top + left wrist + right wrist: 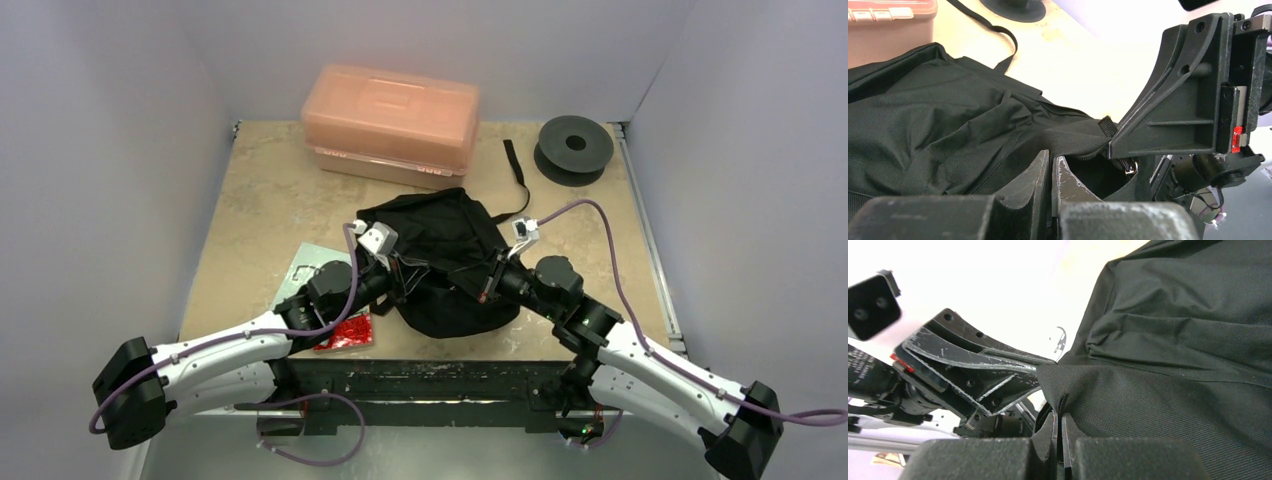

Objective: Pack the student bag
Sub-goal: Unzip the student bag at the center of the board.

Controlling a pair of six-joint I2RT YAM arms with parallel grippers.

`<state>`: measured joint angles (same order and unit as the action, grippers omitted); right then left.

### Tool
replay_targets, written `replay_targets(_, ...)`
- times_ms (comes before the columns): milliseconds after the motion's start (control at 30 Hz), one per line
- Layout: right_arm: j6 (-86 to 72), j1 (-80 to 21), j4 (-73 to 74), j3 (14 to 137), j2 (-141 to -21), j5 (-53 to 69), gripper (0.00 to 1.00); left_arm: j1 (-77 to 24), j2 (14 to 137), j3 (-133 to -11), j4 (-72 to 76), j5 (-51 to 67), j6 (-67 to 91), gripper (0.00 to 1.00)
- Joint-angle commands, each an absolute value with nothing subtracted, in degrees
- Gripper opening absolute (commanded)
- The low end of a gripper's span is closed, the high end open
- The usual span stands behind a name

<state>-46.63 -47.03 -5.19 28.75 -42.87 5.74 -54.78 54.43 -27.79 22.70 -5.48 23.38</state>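
The student bag (450, 232), soft black fabric, lies slumped in the middle of the table, and one long strap (515, 176) trails toward the back. My left gripper (412, 268) is shut on the bag's rim near the middle. In the left wrist view the left gripper (1053, 159) pinches the rim of the bag (948, 115) beside a dark opening (1098, 175). My right gripper (487, 285) is shut on the fabric close by. In the right wrist view the right gripper (1059, 415) nips the zip seam of the bag (1188, 365). The two grippers face each other a short way apart.
A translucent orange-pink plastic box (390, 118) stands at the back, a black round spool (573, 148) at the back right. Under my left arm lie a pale green sheet (305, 270) and a red packet (345, 333). White walls enclose the table.
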Motion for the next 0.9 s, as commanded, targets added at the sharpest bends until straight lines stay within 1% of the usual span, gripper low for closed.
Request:
replay_targets(0,-51.7,-45.6,-14.1,26.8,-39.6,8.1,0.0,-54.0,52.5,-26.9,29.5,-9.0,25.4,0.0)
replay_targets(200,-53.4,-43.5,-16.1,25.7,-41.9,11.4,0.0,-54.0,52.4,-27.2,29.4,-7.6,25.6,0.0)
replay_targets(300,-53.6,-42.6,-17.0,25.3,-42.1,12.6,0.06,-54.0,52.3,-27.2,29.4,-7.2,25.6,0.0)
replay_targets(467,-54.5,-41.4,-18.9,24.3,-43.0,14.6,0.06,-54.0,52.3,-27.2,29.4,-6.6,25.7,0.0)
replay_targets(500,-54.8,-41.2,-19.2,24.1,-43.3,15.1,0.08,-54.0,52.3,-27.2,29.4,-6.5,25.8,0.0)
replay_targets(533,-54.9,-41.1,-19.6,23.9,-43.5,15.4,0.12,-54.0,52.2,-27.2,29.4,-6.4,25.9,0.0)
replay_targets(567,-54.9,-40.8,-19.9,23.8,-43.5,15.7,0.14,-54.0,52.2,-27.2,29.4,-6.4,25.9,0.0)
replay_targets(633,-54.8,-40.7,-20.2,23.7,-43.5,16.0,0.14,-54.0,52.0,-27.0,29.3,-6.4,25.9,0.0)
replay_targets(700,-54.7,-40.5,-20.5,23.7,-43.9,16.4,0.19,-54.0,51.7,-26.9,29.1,-6.3,26.0,0.0)
replay_targets(867,-54.9,-40.4,-21.3,23.3,-44.6,17.1,0.16,-54.0,51.3,-26.8,28.9,-6.3,26.0,0.0)
